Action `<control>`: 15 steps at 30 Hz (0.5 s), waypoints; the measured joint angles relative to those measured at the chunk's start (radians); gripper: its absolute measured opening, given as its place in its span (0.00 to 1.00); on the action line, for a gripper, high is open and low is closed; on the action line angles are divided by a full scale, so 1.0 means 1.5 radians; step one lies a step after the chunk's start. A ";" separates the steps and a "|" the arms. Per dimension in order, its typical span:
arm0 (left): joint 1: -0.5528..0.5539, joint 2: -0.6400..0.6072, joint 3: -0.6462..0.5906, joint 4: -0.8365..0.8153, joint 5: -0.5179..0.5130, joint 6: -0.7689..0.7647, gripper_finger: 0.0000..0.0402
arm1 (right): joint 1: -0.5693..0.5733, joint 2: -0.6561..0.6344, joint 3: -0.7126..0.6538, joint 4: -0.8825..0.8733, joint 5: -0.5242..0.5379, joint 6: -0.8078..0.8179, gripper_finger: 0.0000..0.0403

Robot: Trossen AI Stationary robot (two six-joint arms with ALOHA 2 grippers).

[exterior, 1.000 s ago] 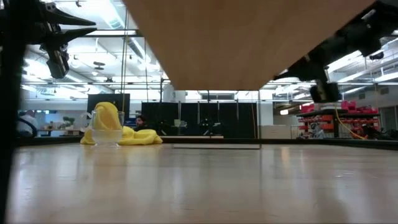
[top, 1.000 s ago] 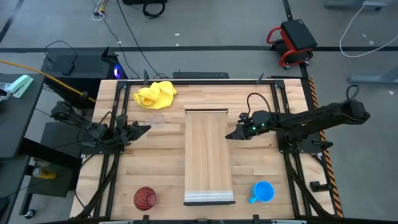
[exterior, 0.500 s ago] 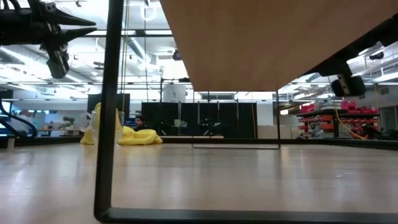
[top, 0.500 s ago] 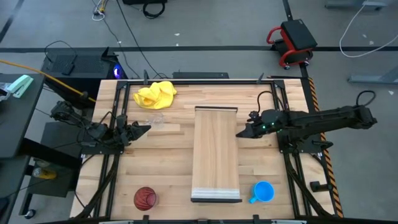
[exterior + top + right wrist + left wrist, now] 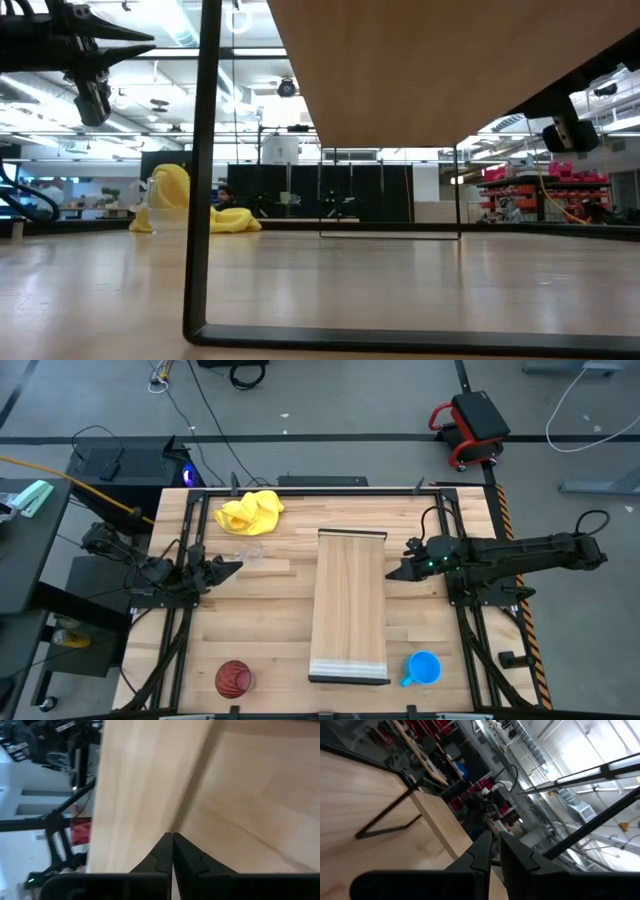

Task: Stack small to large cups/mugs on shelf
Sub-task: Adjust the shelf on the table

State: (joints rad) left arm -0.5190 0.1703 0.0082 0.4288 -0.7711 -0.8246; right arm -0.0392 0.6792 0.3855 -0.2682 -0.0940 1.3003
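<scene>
The shelf, a long pale wood board, stands on black frame legs in the middle of the table; its underside fills the top of the low view. My right gripper is shut, and its tips are at the shelf's right long edge. My left gripper waits shut at the table's left, beside the clear cup. The dark red cup stands near the near-left corner. The blue mug stands near right of the shelf. My right gripper's shut fingertips are at the shelf's right long edge, about a third of the way along from its far end. They slant down from the table's right side. I cannot tell whether they touch the board.
A yellow cloth lies at the far left, behind the clear cup. Black rails run along the table's left and right sides. Bare tabletop shows between the shelf and the left arm.
The shelf has slid toward the table's right edge, still standing on its legs; in the low view its black leg frame has come into sight and moved right. My right gripper has drawn back toward the right edge along with it, staying shut.
</scene>
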 joint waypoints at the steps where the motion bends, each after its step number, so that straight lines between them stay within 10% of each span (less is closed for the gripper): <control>1: 0.000 0.000 0.000 0.001 0.011 -0.004 0.11 | 0.000 -0.003 -0.002 -0.004 0.002 0.000 0.03; 15: 0.002 0.191 0.226 -0.144 0.049 0.150 0.09 | 0.000 -0.006 -0.001 0.022 0.010 -0.002 0.11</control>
State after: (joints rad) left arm -0.5163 0.4575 0.3476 0.2130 -0.6970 -0.5999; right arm -0.0391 0.6701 0.3840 -0.2351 -0.0795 1.2980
